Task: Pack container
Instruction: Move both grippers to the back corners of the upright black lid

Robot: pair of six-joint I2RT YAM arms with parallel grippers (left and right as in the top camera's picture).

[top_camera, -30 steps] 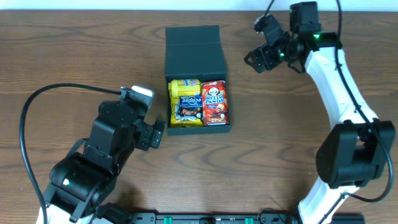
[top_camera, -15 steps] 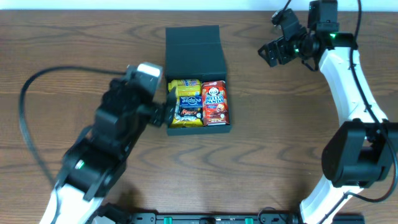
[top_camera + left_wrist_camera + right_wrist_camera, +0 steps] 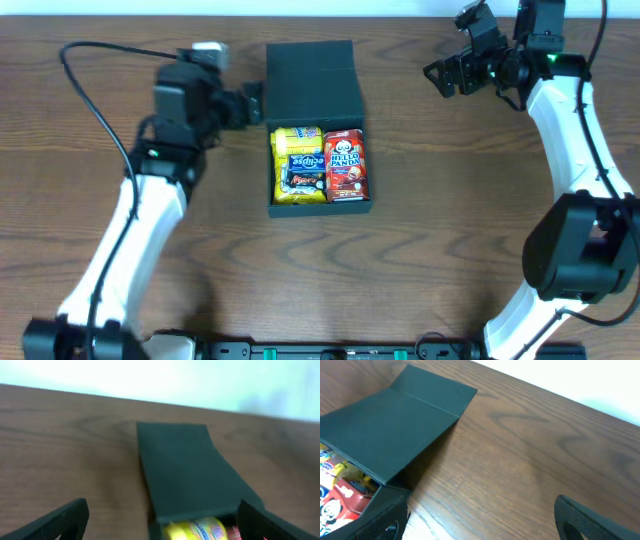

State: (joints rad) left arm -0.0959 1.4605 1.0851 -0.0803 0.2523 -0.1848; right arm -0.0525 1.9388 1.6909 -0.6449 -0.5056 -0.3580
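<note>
The black container (image 3: 318,206) sits mid-table with its flap lid (image 3: 312,82) lying open toward the back. Inside it are a yellow packet (image 3: 296,138), a blue packet (image 3: 305,165) on top of it, and a red Hello Panda packet (image 3: 346,165). My left gripper (image 3: 253,103) is open and empty, just left of the lid. In the left wrist view the gripper (image 3: 160,527) faces the lid (image 3: 185,470), with the yellow packet (image 3: 197,530) below it. My right gripper (image 3: 445,78) is open and empty, well right of the container. In the right wrist view the gripper (image 3: 480,525) hangs over bare wood, with the lid (image 3: 395,425) to its left.
The wooden table (image 3: 460,250) runs to a pale back edge (image 3: 200,385). The left arm's cable (image 3: 95,90) loops over the table's left side. The right arm (image 3: 575,150) stretches along the right side.
My left arm has swung from the front left up to the back, ending beside the lid. My right gripper has drifted right and back, away from the container.
</note>
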